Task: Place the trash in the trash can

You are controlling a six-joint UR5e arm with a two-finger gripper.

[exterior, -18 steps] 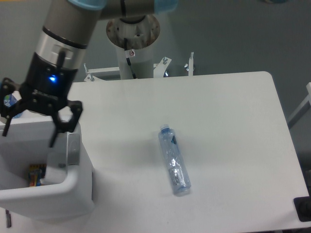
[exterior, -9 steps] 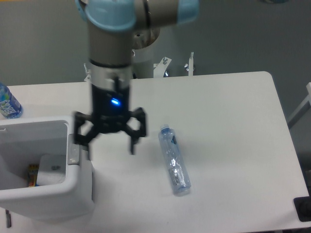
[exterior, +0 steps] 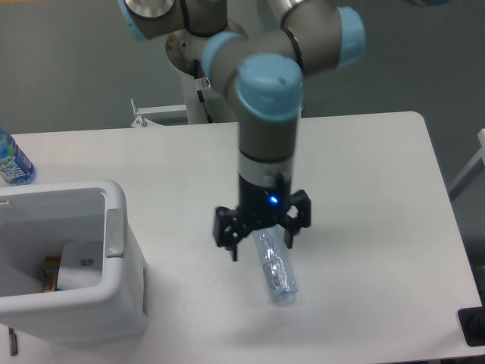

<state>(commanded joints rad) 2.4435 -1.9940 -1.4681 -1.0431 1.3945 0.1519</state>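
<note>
Seen from the fixed overhead camera, the black two-finger gripper [exterior: 260,240] of the grey-and-pale-blue robot arm [exterior: 267,114] hangs with its fingers spread wide directly over the slim clear plastic bottle [exterior: 273,265], which lies on its side on the white table [exterior: 364,174]; the bottle's upper end sits between the spread fingers, its cap hidden under the wrist, and nothing is gripped yet. A second ago the same gripper stood over the large white rectangular plastic trash can [exterior: 114,280] at the table's left edge; half a second ago it was crossing the bare tabletop between bin and bottle. The crumpled white wrapper [exterior: 79,267] now rests inside the bin, next to a small colourful packet [exterior: 51,273] on the bin floor, so one of the two pieces of trash appears to be dealt with. The bottle has not shifted across the three frames. Judging by this, the arm is lining up to pick the second item, with a descent and a squeeze across the bottle's narrow width the likely next need; a round, smooth body could roll or slip. A separate bottle with a bright blue label [exterior: 12,161] stands at the far left, well apart from the action.
</note>
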